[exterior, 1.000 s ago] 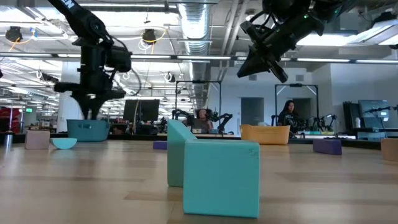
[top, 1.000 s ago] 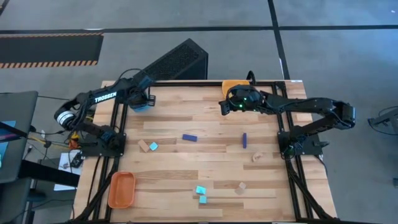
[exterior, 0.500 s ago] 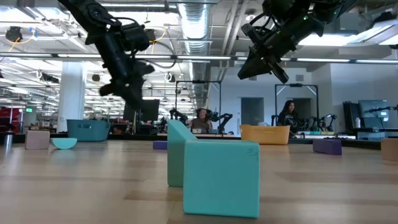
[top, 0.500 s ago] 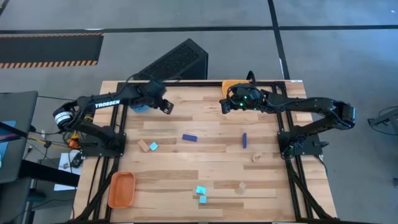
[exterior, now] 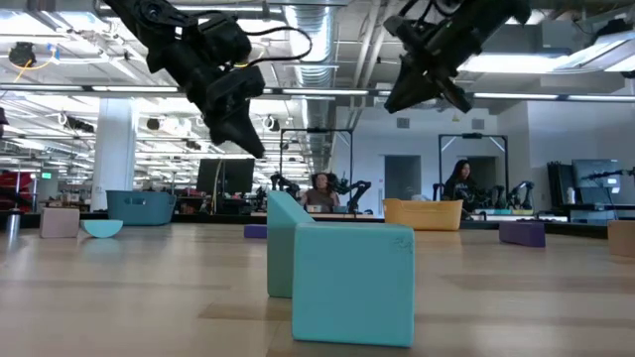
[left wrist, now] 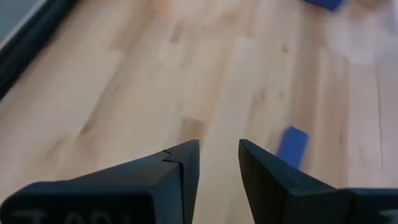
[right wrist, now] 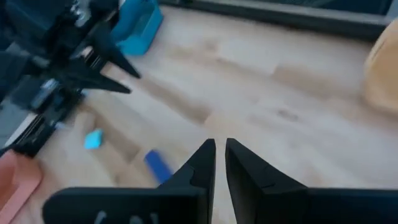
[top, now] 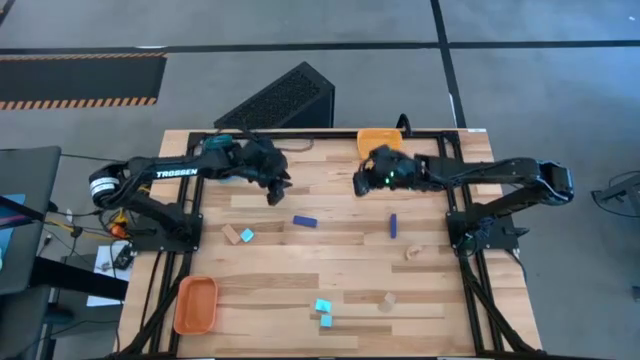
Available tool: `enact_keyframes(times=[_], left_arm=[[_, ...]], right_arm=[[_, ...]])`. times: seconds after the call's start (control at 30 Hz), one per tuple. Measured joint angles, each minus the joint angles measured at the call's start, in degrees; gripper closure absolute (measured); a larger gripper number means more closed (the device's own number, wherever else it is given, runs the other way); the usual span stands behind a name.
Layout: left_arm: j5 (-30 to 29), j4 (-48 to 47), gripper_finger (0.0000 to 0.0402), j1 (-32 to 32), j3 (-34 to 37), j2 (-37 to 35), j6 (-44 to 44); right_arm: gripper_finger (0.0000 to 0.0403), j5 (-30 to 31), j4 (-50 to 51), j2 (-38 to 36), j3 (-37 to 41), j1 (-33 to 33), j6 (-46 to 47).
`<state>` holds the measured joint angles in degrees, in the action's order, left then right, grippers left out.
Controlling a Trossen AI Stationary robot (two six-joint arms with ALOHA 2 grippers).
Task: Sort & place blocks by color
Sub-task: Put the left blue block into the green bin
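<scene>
Wooden table holds scattered blocks; left gripper, fingers slightly apart and empty, nears the dark blue block at five o'clock, and may nudge it askew; right gripper nearly closed, empty.

A robotics laboratory in an open industrial hall. Two dark arms, one marked TROSSEN, are mounted on black frames at the left and right edges of a wooden bench standing on a grey concrete floor with a hazard-striped mat. The low view shows exposed ceiling ducts, strip lights, further robot stations and seated people at monitors beyond the bench's far edge.
</scene>
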<state>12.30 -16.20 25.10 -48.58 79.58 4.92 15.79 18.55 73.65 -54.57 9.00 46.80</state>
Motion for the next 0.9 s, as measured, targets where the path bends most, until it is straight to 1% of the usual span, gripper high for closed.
enact_keyframes(times=[0.1, 0.2, 0.27, 0.37, 0.47, 0.53, 0.63, 0.7, 0.77, 0.9], left_arm=[[1.26, 1.98, 0.0290, -3.63, 0.00, 2.46, 4.41], [1.66, 4.19, 0.0271, -7.25, 0.00, 4.92, 5.40], [1.58, 5.74, 0.0254, -9.41, 0.00, 6.54, 5.63], [-1.77, 6.86, 0.0226, -12.15, 0.00, 8.94, 7.08], [-6.05, 6.54, 0.0202, -14.33, 0.00, 11.32, 8.73], [-7.04, 6.53, 0.0194, -15.17, 0.00, 12.79, 9.50], [-6.84, 6.96, 0.0192, -15.54, -0.02, 15.18, 9.69], [-6.79, 5.91, 0.0195, -15.54, 0.05, 16.60, 9.57], [-6.72, 6.63, 0.0200, -15.53, -0.05, 18.04, 8.96], [-6.50, 6.87, 0.0213, -15.54, 0.00, 19.79, 8.31]], right_arm=[[0.0340, 0.16, 2.03, 0.00, 0.00, -3.67, 1.37], [0.0334, 0.28, 4.43, 0.00, 0.00, -5.62, 1.34], [0.0322, 0.30, 6.20, 0.00, 0.00, -6.21, 1.32], [0.0290, 0.42, 9.13, -1.09, 0.00, -7.57, 1.28], [0.0248, 0.33, 12.50, -2.11, 0.04, -10.18, 1.36], [0.0219, 0.95, 14.27, -2.82, 0.04, -12.70, 1.41], [0.0181, 4.28, 15.93, -3.68, 1.24, -16.85, 3.01], [0.0165, 6.24, 15.38, -3.65, 2.42, -19.24, 4.90], [0.0158, 7.59, 15.70, -3.61, 3.59, -21.02, 6.17], [0.0160, 8.57, 15.14, -3.61, 5.66, -22.67, 9.76]])
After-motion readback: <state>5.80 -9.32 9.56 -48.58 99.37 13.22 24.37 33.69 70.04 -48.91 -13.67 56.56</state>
